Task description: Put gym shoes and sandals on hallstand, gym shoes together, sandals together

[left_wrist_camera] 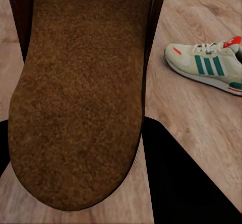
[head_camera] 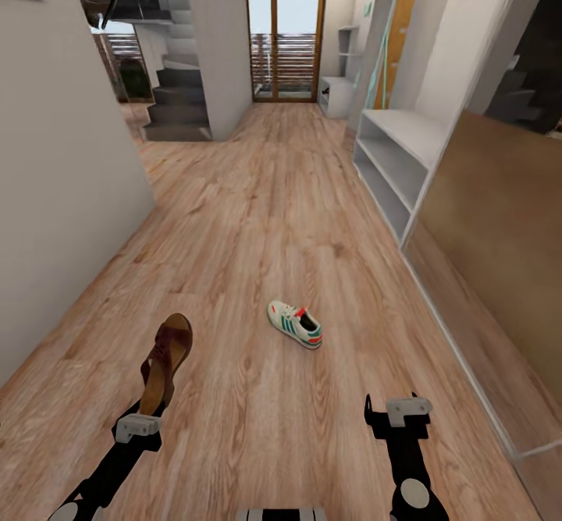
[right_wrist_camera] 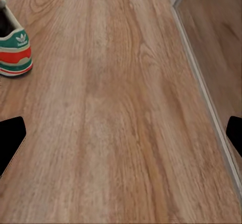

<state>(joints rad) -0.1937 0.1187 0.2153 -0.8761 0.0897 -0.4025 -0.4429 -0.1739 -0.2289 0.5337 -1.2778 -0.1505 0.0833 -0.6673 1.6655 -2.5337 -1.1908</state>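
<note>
While our left gripper (head_camera: pixel 148 410) pinches a sandal (head_camera: pixel 165 361) clear of the corridor floor (head_camera: pixel 257 217), our right gripper (head_camera: pixel 393 414) hangs spread wide, touching nothing. Both arms reach forward, low. One gym shoe (head_camera: pixel 295 324) lies on the floor between them, well apart from the hallstand (head_camera: pixel 398 158).

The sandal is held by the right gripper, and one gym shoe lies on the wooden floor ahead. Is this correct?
Not quite: the left gripper holds the sandal, as the head view shows. The right gripper is open and empty. The gym shoe does lie on the floor.
</note>
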